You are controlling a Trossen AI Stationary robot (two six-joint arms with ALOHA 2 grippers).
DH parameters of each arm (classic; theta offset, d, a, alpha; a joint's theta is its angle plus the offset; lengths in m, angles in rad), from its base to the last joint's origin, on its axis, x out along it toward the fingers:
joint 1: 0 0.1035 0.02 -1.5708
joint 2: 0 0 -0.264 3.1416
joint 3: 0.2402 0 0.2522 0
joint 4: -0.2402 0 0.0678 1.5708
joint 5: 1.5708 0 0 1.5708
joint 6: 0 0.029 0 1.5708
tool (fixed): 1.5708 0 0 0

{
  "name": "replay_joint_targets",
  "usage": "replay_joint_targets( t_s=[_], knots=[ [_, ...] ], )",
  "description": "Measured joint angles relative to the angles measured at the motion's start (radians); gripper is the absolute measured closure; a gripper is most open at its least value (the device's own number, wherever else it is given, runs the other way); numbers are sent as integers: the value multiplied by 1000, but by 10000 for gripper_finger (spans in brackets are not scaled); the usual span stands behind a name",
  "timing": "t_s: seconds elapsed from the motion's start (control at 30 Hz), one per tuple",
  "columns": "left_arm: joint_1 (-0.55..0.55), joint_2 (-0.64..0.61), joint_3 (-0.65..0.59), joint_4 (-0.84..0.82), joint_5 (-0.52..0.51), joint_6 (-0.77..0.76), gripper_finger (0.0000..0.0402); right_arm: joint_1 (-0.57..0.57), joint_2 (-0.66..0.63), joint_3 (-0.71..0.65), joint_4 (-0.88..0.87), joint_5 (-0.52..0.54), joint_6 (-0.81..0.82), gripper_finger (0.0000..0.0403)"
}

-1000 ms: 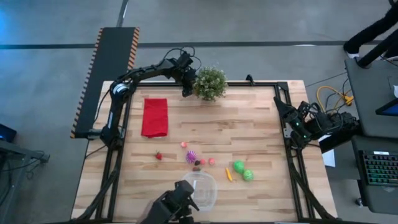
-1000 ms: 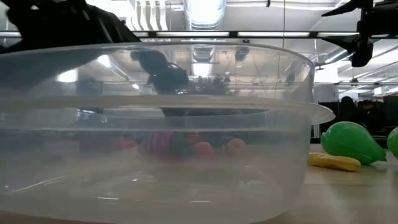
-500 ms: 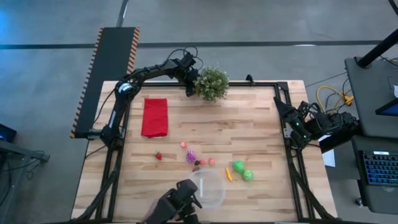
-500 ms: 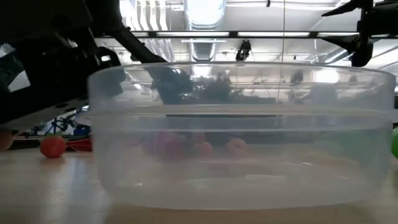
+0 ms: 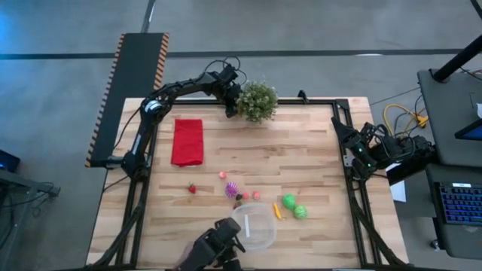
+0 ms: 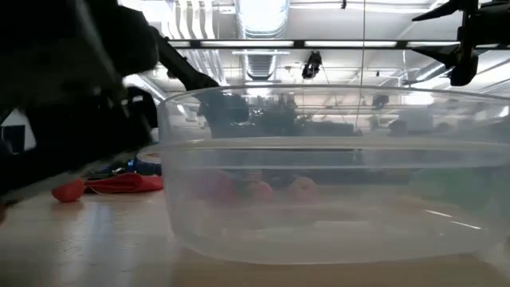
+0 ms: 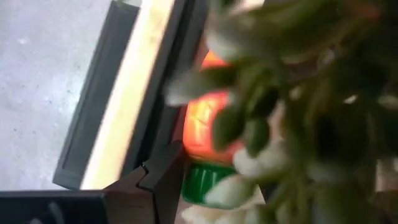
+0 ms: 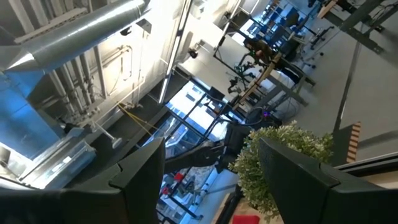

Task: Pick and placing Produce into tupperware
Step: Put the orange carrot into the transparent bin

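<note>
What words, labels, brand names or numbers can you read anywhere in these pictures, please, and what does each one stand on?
No readable text shows in any view.
The black and orange hazard stripes edging the black panel beside the table are a warning pattern, without words.
The keyboard on the desk is too small for its keys to be read.
The tupperware and the produce show no label.

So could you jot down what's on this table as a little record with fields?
tupperware: clear tub at the near edge of the table, no produce seen inside
produce: two green balls, banana, purple cluster, red piece, pink piece, all loose on the wood
left end effector: at the potted plant, far edge
right end effector: open, waits at the right edge
red cloth: flat, left side
</note>
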Motion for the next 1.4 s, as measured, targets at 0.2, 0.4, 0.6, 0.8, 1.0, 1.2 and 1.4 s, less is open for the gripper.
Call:
replay_joint_targets(
  t_s=[0.2, 0.4, 0.6, 0.8, 1.0, 1.2, 1.4],
  knots=[
    [-16, 22, 0, -14, -27, 26, 233, 0, -1, 0, 1, 0, 2, 154],
    [-21, 9, 7, -15, -60, 26, 280, 0, -1, 0, 0, 1, 9, 154],
    [-21, -5, 9, 19, -69, 27, 290, 0, -1, 0, -1, 1, 9, 154],
    [-22, -6, 8, -30, -69, 27, 283, 0, -1, 0, -2, 1, 8, 154],
    [-21, -46, 1, -146, -77, 26, 280, 0, -1, 0, -2, 1, 0, 154],
    [-26, -149, -37, -215, -78, -14, 279, 0, -1, 0, -2, 1, -2, 154],
    [-26, -306, -158, -206, -80, -78, 277, 0, -1, 0, -4, 0, -3, 154]
  ],
)
